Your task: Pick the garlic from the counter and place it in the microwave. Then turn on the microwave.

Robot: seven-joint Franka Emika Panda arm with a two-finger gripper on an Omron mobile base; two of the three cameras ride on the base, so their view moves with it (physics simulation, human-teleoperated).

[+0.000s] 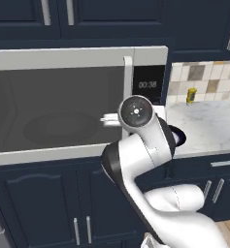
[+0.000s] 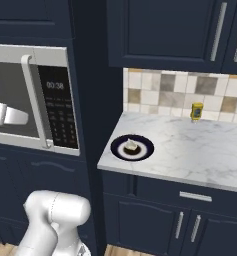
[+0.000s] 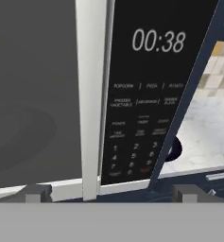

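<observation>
The garlic [image 2: 131,146], a small whitish bulb, lies on a dark blue plate [image 2: 146,150] at the left end of the counter [image 2: 200,145]. The microwave [image 1: 53,111] stands left of it with its dark glass door closed. Its tall silver handle [image 3: 92,94] and black keypad [image 3: 142,118] are close in front of my hand. My gripper [image 3: 112,192] faces them, open, with nothing between its fingertips [image 3: 38,191]. From the right base view my white hand [image 2: 7,116] reaches in front of the door, well left of the garlic.
A small yellow bottle [image 2: 196,111] stands at the back of the counter by the tiled wall. Dark blue cabinets [image 2: 160,30] hang above the counter, and drawers and doors [image 2: 190,220] sit below it. My own arm [image 1: 140,145] hides part of the plate in the left base view.
</observation>
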